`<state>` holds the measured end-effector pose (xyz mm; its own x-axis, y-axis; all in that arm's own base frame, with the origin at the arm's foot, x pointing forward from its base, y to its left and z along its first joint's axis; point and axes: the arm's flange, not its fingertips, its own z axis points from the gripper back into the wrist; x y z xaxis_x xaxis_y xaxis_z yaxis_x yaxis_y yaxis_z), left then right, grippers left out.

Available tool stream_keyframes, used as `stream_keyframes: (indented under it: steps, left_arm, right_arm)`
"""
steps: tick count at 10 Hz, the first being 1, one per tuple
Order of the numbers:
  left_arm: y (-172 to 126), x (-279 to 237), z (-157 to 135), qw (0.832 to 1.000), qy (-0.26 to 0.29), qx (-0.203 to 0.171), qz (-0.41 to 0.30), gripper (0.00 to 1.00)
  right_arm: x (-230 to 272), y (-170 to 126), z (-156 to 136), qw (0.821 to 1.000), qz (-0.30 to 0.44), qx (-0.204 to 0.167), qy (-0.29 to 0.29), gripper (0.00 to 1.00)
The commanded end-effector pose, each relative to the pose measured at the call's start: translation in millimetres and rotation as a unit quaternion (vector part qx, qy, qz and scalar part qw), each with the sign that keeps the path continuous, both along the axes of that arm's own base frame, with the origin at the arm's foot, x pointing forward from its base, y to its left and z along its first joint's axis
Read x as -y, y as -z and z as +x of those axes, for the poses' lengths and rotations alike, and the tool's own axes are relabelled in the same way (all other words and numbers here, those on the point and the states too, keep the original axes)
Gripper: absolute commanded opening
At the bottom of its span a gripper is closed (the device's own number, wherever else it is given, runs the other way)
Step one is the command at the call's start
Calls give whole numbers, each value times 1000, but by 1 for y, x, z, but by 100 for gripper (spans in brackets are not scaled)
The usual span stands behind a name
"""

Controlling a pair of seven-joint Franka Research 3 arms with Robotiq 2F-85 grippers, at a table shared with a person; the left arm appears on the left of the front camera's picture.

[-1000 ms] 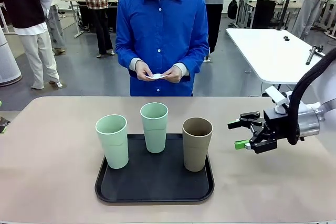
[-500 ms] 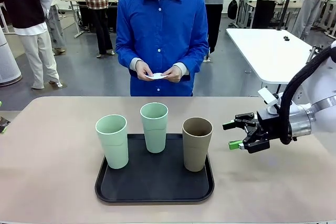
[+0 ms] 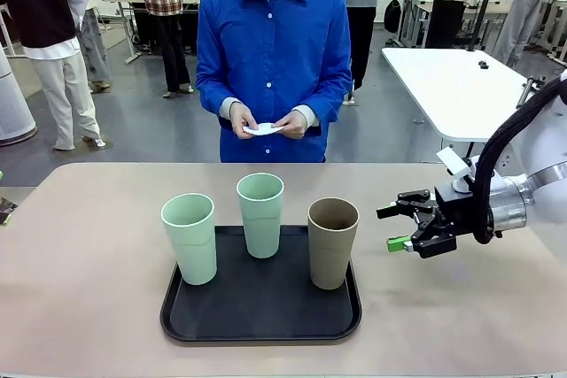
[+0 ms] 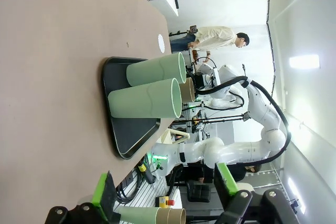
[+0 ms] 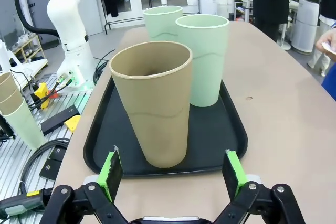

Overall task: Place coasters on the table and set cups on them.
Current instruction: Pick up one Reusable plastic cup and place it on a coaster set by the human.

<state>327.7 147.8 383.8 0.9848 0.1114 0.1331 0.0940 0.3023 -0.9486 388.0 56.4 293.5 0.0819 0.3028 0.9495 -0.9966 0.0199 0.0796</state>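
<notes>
- Standing upright on the black tray [image 3: 266, 329], near the middle of the table [image 3: 80, 254], are all three cups: brown cup [image 3: 332, 243] at the tray's right, mint cup [image 3: 260, 215] at far middle, second mint cup [image 3: 189, 238] at near left.
- Coasters [image 3: 264, 129] are held betw. the person's hands [image 3: 241, 119] at the far side. Only one is laid on the table yet, so the task is judged barely begun.
- Key relation: the brown cup lies directly left of the right gripper [image 3: 390, 228], near but apart. Its long axis is vertical, and in the right wrist view it is framed betw. the two green pads [image 5: 111, 171] w/ a gap each side.
- Right gripper's jaws are spread wide, w/ nothing held. Fingers are pointed leftward at approx. mid-height of the cup.
- Left gripper [image 4: 163, 187] is likewise spread wide and empty, w/ the cups well apart from it.
- Right arm is judged the nearer for the brown cup. A straight leftward approach would be called for, and a coaster is already on the table.
</notes>
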Motion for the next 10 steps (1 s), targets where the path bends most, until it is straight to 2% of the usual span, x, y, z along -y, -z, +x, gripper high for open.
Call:
stream_keyframes:
  steps: [1,4,7,10]
  left_arm:
    - [-1,-1,-1,1000,-2,4,-5,100]
    - [-1,-1,-1,1000,-2,4,-5,100]
    - [-1,-1,-1,1000,-2,4,-5,100]
    - [-1,-1,-1,1000,-2,4,-5,100]
  right_arm:
    - [-9,6,3,1000,6,2,-16,100]
    - [-26,26,7,997,38,14,-71,100]
    - [-31,42,12,995,61,19,-78,100]
    - [-48,57,14,995,57,-6,-83,100]
